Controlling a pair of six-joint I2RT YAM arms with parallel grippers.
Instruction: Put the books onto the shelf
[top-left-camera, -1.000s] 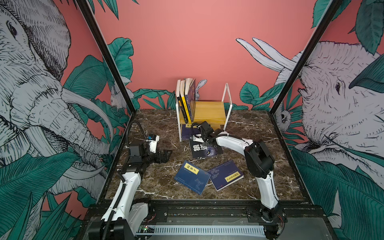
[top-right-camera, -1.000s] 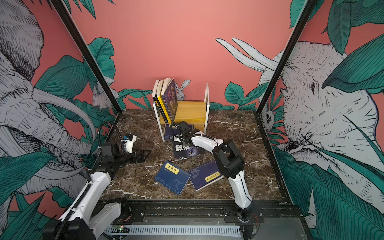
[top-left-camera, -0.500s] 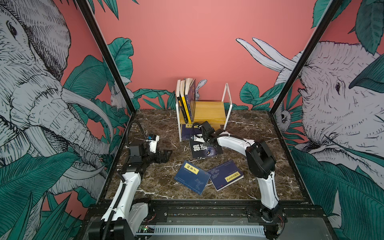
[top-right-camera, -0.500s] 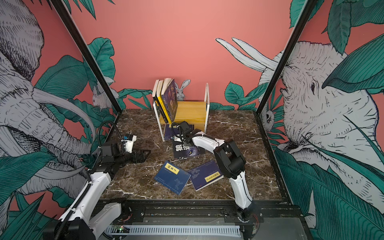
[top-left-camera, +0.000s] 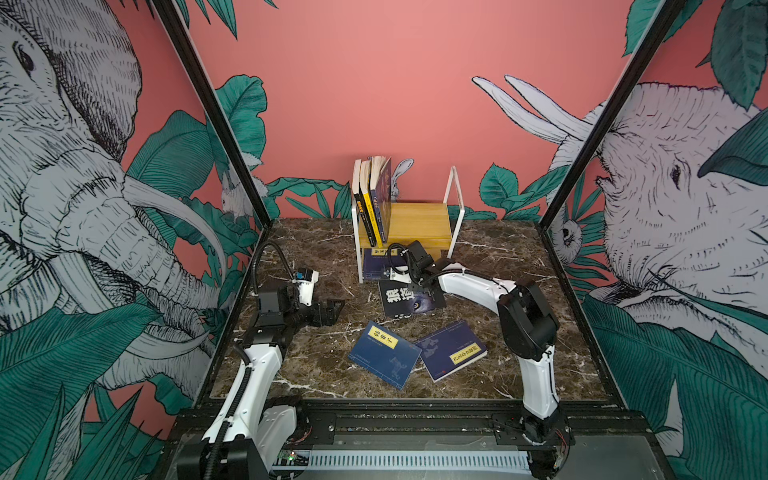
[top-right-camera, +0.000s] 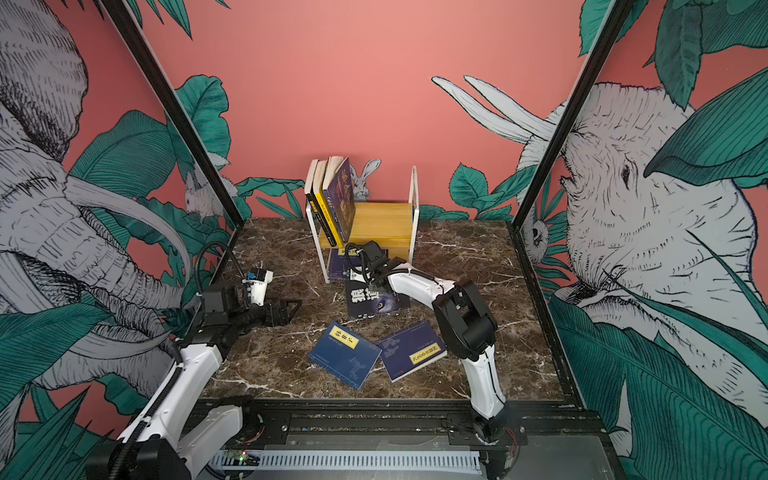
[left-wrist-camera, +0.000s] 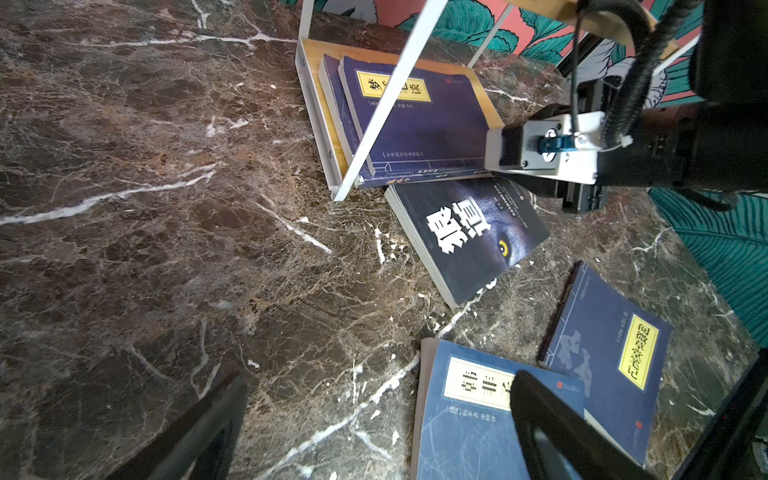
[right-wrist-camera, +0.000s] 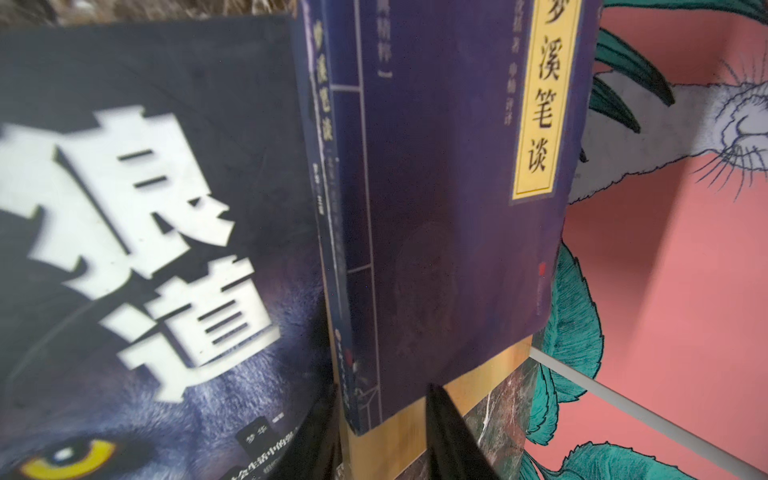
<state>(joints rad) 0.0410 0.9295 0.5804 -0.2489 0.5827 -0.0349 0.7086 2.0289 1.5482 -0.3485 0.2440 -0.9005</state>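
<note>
Black paperback with white characters (top-left-camera: 409, 297) lies flat against the wooden shelf's (top-left-camera: 419, 220) front edge, just beside my half-open, seemingly empty right gripper (right-wrist-camera: 386, 440).

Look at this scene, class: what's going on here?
Two robot arms are shelving books. The right gripper reaches into the lower tier of the shelf, its fingers either side of a corner of a navy book lying flat there; whether it grips is unclear. The left gripper hovers open and empty over the table. On the top board stand three books. A black book, a blue book and a navy volume lie on the table, not yet shelved.
</note>
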